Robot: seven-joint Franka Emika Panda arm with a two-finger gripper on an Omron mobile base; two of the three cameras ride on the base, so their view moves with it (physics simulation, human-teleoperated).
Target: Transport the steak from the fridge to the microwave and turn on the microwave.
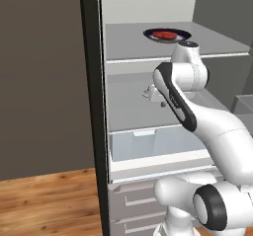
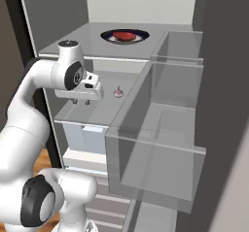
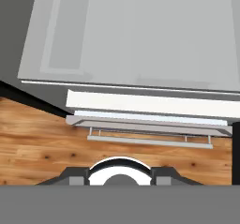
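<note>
Right base view: steak (image 2: 124,35) on upper fridge (image 2: 68,41) shelf, seemingly plated.

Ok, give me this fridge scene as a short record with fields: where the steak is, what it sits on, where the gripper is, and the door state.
steak: on the upper shelf, toward the back
under steak: dark round plate
fridge: door open, interior exposed
door bins: translucent, nothing visible inside
drawer: translucent, below the middle shelf
gripper: at middle-shelf level, pointing down, below the steak's shelf, holding nothing
small pink object: on the middle shelf, too small to identify
</note>
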